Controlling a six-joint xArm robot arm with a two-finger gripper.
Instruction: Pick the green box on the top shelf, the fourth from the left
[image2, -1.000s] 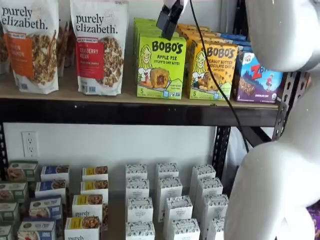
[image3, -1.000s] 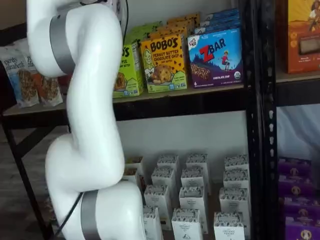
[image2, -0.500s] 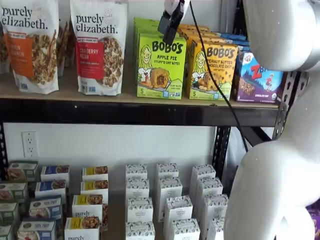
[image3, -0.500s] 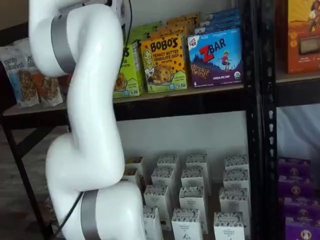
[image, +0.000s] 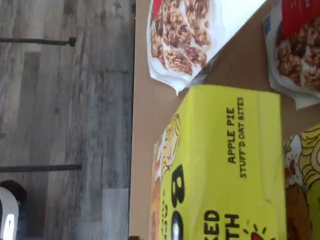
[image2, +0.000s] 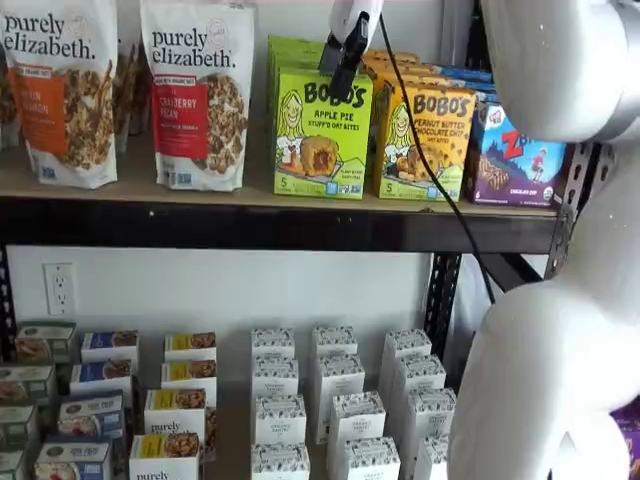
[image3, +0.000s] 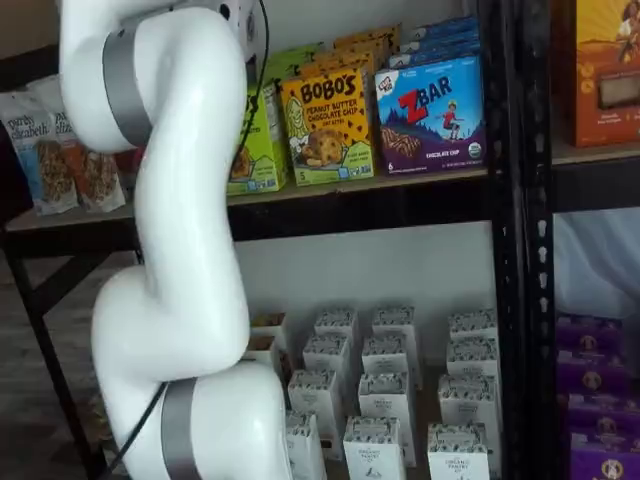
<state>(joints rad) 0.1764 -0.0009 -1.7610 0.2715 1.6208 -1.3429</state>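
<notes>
Fingers of the gripper (image2: 345, 62) are seen side-on as one dark shape above the green box (image2: 321, 132), so whether a gap is held between them cannot be told. That box stands upright at the front of the top shelf (image2: 250, 190), between a granola bag (image2: 196, 92) and a yellow box (image2: 424, 140). From the wrist view its top face (image: 230, 160) appears close below. A straight, centred descent is advised, with contact against the neighbours avoided and closure made only once both side faces are straddled

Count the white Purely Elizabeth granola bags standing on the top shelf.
2 front bags: an orange-panelled white bag at the far end and a red-panelled white bag beside the lime-green Bobo's box. More may stand hidden behind them.
</notes>
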